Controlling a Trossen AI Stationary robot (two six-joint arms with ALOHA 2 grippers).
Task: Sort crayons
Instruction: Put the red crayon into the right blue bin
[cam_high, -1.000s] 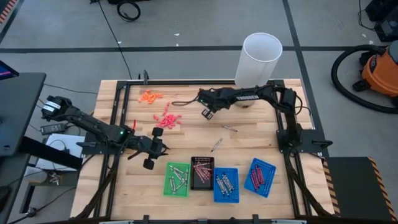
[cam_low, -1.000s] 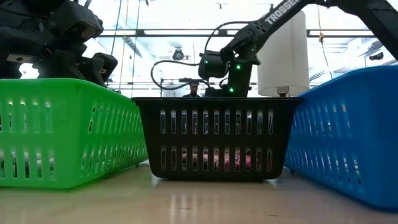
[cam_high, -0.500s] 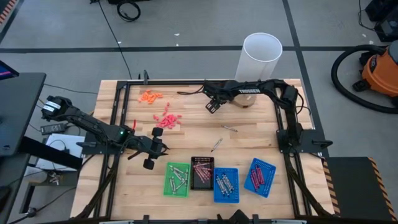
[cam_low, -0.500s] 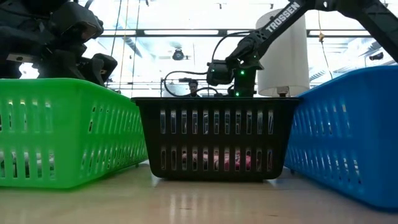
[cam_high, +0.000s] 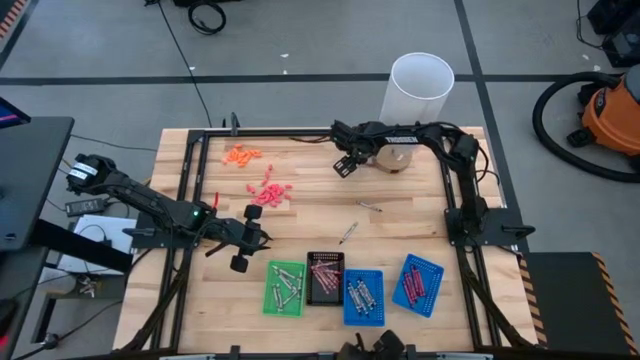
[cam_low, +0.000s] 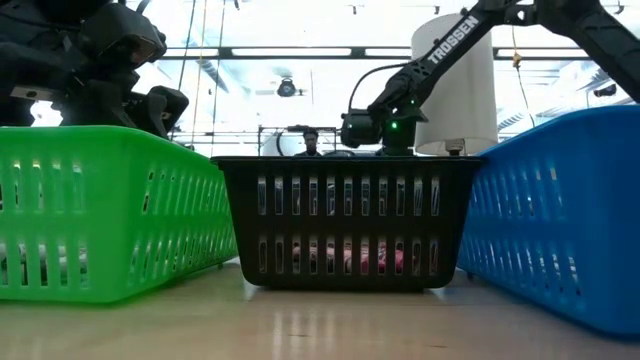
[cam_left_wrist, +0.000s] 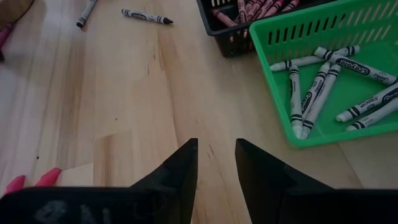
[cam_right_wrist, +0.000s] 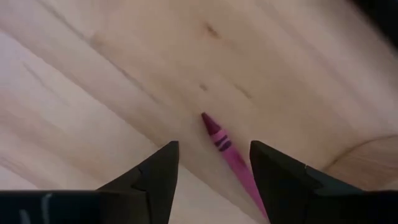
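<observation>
Hovering right tool (cam_right_wrist: 212, 163), dark tapered fingers apart, above slim magenta crayon (cam_right_wrist: 225, 149) on pale wood.

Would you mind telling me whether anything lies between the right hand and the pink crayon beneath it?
Nothing visible does. The right hand is open over bare wooden table, and the pink crayon lies in the gap between its fingers.

Place: it looked like a robot lab or workshop.
Floor: grey concrete with dark tape lines.
Table (cam_high: 400, 215): wooden, with a black metal frame.
Nearby: an orange shop vacuum (cam_high: 610, 110), loose cables (cam_high: 207, 17), bright ceiling lights (cam_low: 290, 52).
</observation>
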